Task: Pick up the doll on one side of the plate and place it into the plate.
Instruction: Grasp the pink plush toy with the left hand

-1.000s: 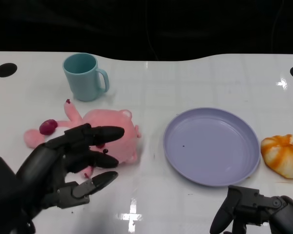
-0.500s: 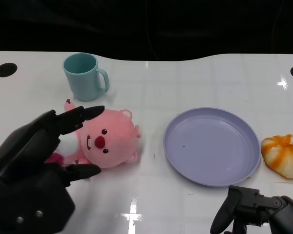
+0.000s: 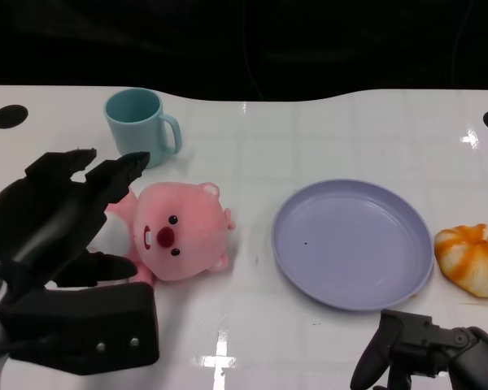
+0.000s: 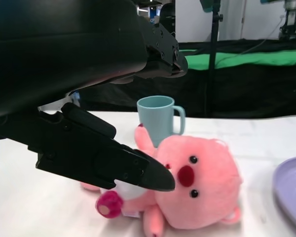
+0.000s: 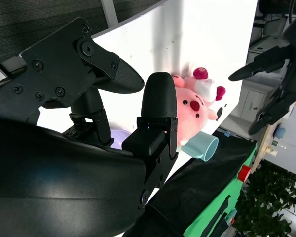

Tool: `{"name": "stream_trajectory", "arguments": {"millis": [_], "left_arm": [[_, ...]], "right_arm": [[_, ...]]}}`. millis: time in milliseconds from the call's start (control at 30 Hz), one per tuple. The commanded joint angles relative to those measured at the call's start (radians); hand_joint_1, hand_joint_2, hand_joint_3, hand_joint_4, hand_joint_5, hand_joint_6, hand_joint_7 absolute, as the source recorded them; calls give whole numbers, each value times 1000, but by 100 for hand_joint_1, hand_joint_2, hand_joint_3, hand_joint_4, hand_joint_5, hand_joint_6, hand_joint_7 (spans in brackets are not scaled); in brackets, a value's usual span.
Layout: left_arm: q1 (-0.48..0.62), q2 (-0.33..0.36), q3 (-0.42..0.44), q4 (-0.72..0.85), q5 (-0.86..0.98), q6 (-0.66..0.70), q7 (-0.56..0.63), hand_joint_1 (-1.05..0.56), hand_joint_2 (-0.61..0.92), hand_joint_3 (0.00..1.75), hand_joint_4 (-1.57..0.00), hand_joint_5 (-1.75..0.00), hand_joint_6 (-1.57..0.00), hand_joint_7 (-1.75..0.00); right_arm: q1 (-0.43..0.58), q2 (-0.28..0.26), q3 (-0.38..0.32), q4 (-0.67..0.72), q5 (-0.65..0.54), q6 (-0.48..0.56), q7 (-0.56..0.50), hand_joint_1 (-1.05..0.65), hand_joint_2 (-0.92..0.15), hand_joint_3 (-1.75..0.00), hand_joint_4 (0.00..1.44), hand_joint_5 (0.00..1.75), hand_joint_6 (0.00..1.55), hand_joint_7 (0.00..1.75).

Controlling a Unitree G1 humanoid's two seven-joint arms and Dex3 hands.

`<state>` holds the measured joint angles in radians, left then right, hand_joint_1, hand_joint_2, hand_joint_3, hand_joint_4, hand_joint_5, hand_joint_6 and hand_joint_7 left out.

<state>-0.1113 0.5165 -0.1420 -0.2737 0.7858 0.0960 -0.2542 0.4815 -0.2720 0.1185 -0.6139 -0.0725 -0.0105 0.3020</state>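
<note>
A pink plush doll [image 3: 179, 233] lies on its side on the white table, left of the lavender plate [image 3: 354, 244]. My left hand [image 3: 61, 223] is spread open just left of the doll, fingers above and a thumb low beside it, holding nothing. In the left wrist view the doll [image 4: 195, 190] lies beyond my fingers [image 4: 103, 160], which reach toward it. My right hand [image 3: 427, 351] rests low near the table's front edge, right of centre, fingers curled in and holding nothing. The right wrist view shows the doll [image 5: 195, 111] far off.
A teal mug [image 3: 140, 127] stands behind the doll, also shown in the left wrist view as the mug [image 4: 160, 118]. An orange-and-white bun-like object [image 3: 474, 257] lies right of the plate. The table's far edge meets a black backdrop.
My left hand has drawn back to the left and turned, uncovering the doll's face. The doll, plate and right hand have not moved.
</note>
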Motion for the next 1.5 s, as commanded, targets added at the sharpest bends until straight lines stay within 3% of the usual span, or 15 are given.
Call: {"name": "stream_trajectory", "arguments": {"millis": [33, 767, 1133, 1500], "left_arm": [[-59, 28, -33, 73, 51, 13, -24, -68, 92, 3, 0, -24, -19, -2], [-345, -15, -240, 580, 142, 2, 42, -72, 91, 0, 0, -28, -21, 0], [-475, -101, -322, 829, 128, 21, 30, -71, 92, 1, -2, -21, -19, 0], [-625, -206, -396, 1226, 81, -8, 75, -70, 92, 4, -10, -18, -25, -2]], "right_arm": [[1, -5, -5, -7, 0, 1, -4, -5, -52, -113, 66, 166, 61, 132], [13, -1, 6, -25, -12, 0, -9, -5, -52, -113, 67, 166, 61, 132], [19, 0, 8, -29, -7, 0, -10, -6, -52, -112, 67, 168, 61, 132], [36, -3, 6, -43, -7, -8, -9, -6, -51, -113, 68, 168, 61, 132]]}}
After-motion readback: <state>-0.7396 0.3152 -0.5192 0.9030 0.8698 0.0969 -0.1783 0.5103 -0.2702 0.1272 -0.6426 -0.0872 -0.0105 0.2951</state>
